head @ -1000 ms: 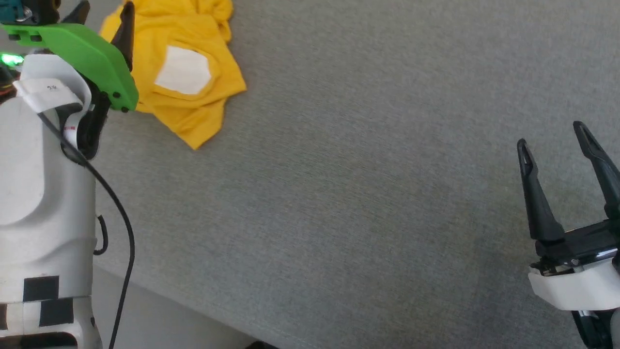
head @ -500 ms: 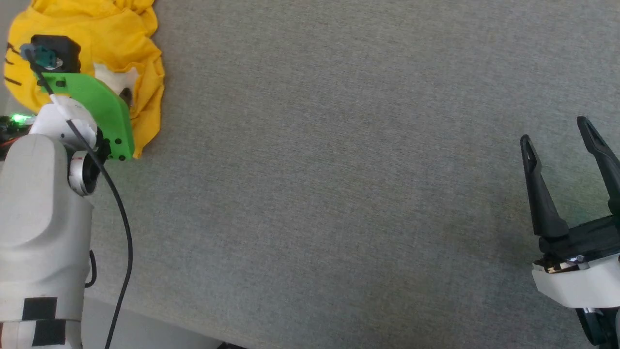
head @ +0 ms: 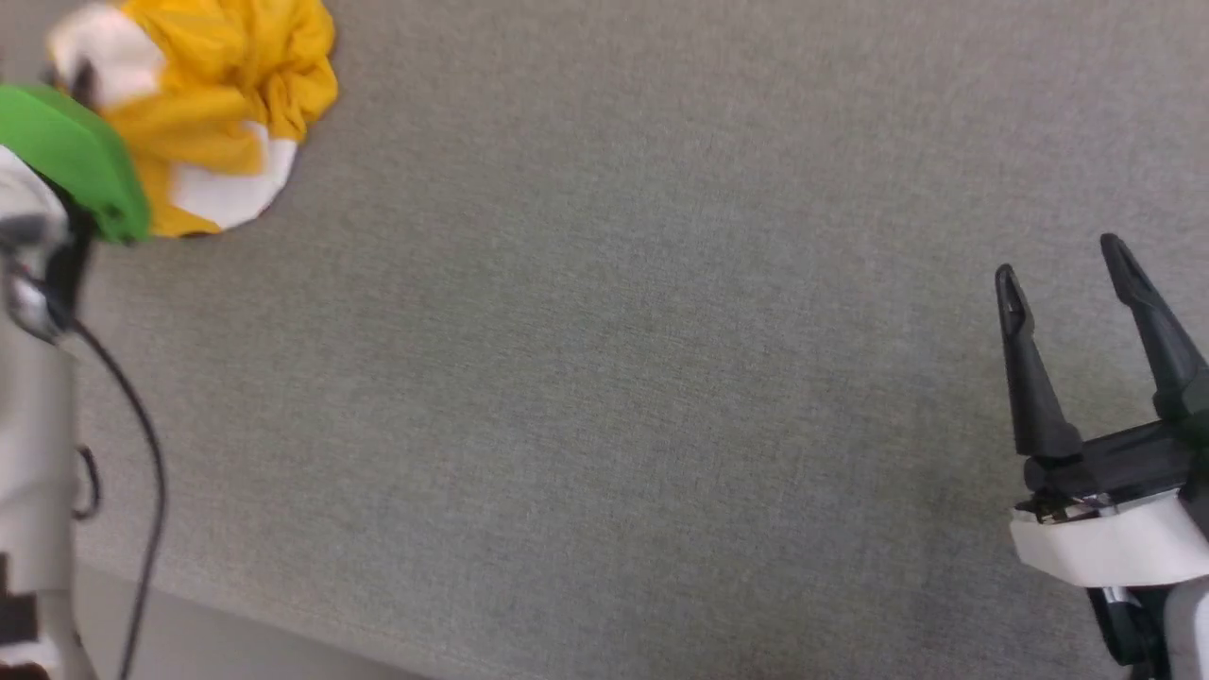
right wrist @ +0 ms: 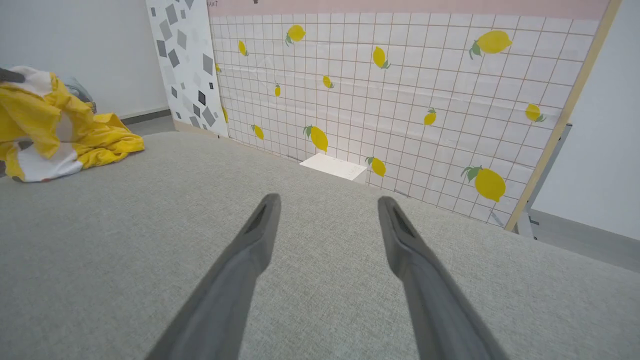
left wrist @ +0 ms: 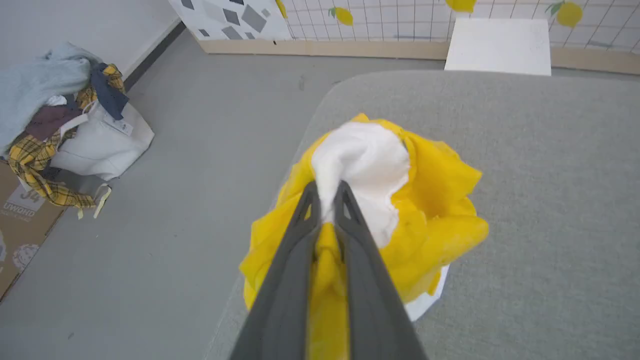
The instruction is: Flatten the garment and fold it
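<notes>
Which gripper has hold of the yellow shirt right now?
The left gripper: it is shut on the garment at its white patch. The right gripper stands open over the grey surface, apart from it.

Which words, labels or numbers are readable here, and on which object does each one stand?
"UWOHO": cardboard box, small, reading uncertain.
"ANT": pink strip above the lemon tiles, cut by the picture's edge.
Larger print on the box: partly hidden, unreadable.
The tag on the white bag: too small.
The garment: no text.
</notes>
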Controlling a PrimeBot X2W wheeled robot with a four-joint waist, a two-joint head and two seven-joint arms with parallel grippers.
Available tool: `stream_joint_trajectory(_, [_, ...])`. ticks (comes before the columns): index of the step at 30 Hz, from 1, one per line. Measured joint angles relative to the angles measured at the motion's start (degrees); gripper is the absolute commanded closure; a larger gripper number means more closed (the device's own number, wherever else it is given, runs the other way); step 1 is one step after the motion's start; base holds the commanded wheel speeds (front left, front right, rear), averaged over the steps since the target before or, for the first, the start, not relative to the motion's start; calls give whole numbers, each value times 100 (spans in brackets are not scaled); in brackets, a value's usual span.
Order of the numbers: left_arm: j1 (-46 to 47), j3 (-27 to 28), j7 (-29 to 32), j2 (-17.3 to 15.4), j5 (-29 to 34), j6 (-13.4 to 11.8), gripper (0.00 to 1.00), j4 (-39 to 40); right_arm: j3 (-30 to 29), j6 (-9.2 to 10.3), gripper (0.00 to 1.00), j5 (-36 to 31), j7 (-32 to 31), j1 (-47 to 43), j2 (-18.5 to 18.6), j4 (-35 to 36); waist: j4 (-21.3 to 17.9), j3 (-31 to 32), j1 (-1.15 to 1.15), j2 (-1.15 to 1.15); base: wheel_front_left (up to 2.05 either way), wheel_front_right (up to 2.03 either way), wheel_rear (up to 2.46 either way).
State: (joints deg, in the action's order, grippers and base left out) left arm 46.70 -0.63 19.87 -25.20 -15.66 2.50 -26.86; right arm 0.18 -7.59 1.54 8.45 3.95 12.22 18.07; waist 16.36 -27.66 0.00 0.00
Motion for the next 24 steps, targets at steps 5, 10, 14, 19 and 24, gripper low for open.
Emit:
stream_joint_trajectory(5, [506,-23,-73,-205,-7,156,100,270,-89,0,0,-4,160,8,-233,-241,-5,400,0,0,0,0,0])
stream_joint_trajectory(10, [934,-144,25,-342,-16,263,100,556,-225,0,0,-57,305,-12,-535,-487,-34,839,0,0,0,0,0])
stream_joint_trajectory(14, [1664,-386,132,-272,-89,325,100,953,-378,0,0,-111,431,-112,-753,-724,-107,1402,0,0,0,0,0])
stream_joint_trajectory(19, [2347,-700,269,110,-185,358,100,1188,-493,0,0,-120,500,-165,-861,-847,-219,1833,0,0,0,0,0])
stream_joint_trajectory(24, [2806,-982,402,626,-394,358,100,1257,-704,0,0,-153,530,-181,-916,-925,-409,2136,0,0,0,0,0])
